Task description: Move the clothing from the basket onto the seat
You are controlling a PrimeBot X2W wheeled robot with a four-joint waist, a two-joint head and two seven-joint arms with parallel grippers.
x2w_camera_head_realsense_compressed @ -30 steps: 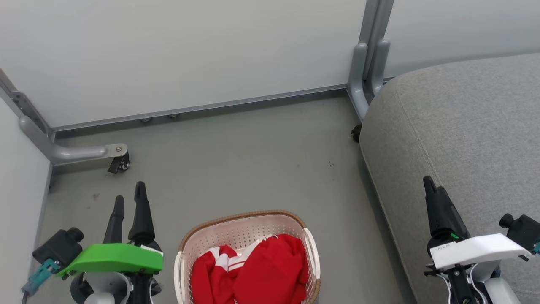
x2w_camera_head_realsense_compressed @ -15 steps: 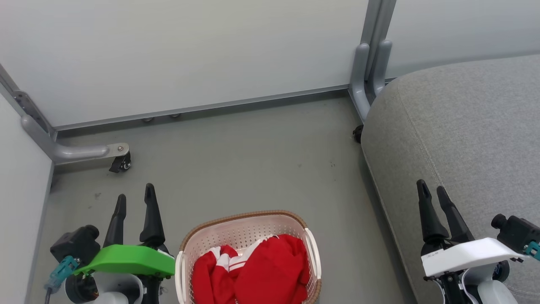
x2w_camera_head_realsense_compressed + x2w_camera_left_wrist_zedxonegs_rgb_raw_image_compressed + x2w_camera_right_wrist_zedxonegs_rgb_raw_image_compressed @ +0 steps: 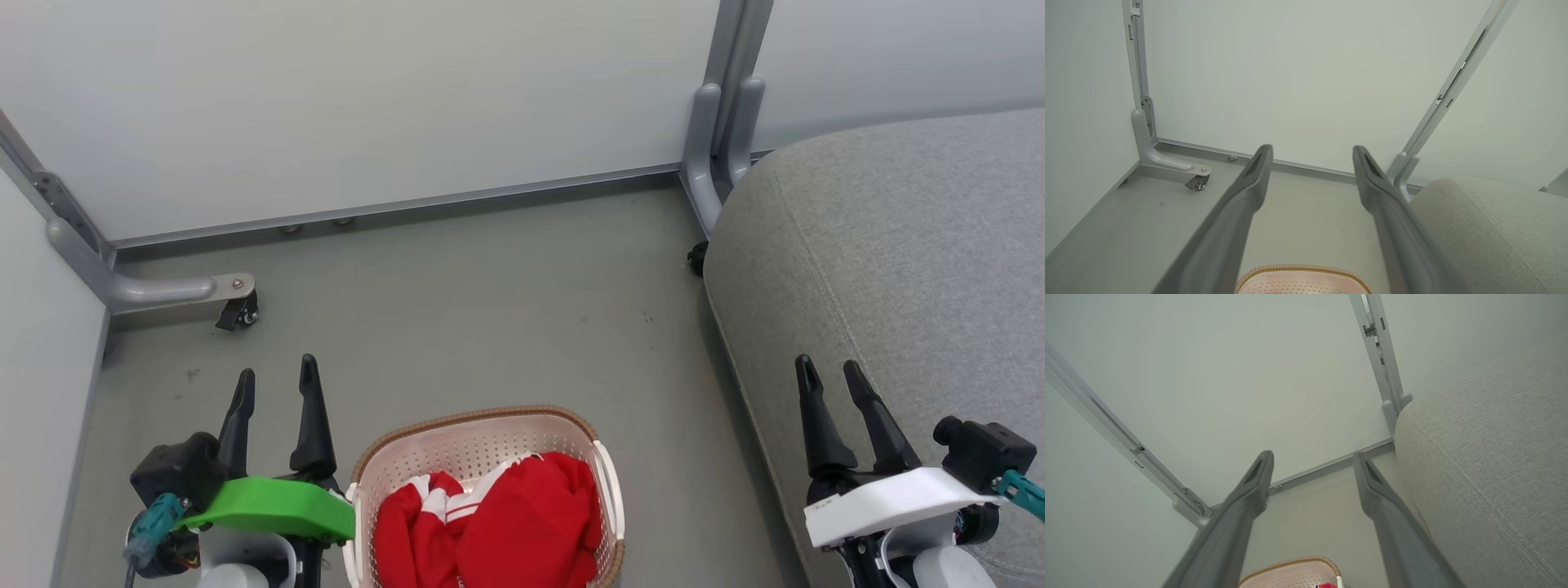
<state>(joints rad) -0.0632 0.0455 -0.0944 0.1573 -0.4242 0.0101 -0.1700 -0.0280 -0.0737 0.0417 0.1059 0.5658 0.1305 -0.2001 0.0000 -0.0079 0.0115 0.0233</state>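
I see the clothing (image 3: 498, 527) heaped in the basket (image 3: 469, 426) on the floor (image 3: 490, 310). The seat (image 3: 898, 261) to its right carries none, so I judge every transfer remains. The left gripper (image 3: 276, 369) is just beside the basket and the right gripper (image 3: 829, 363) is over the seat edge, both wide and empty.

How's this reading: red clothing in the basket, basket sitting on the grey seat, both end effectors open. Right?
One slip: the basket stands on the floor beside the seat, not on it; see the head view. The clothing is in it; left end effector and right end effector are open.
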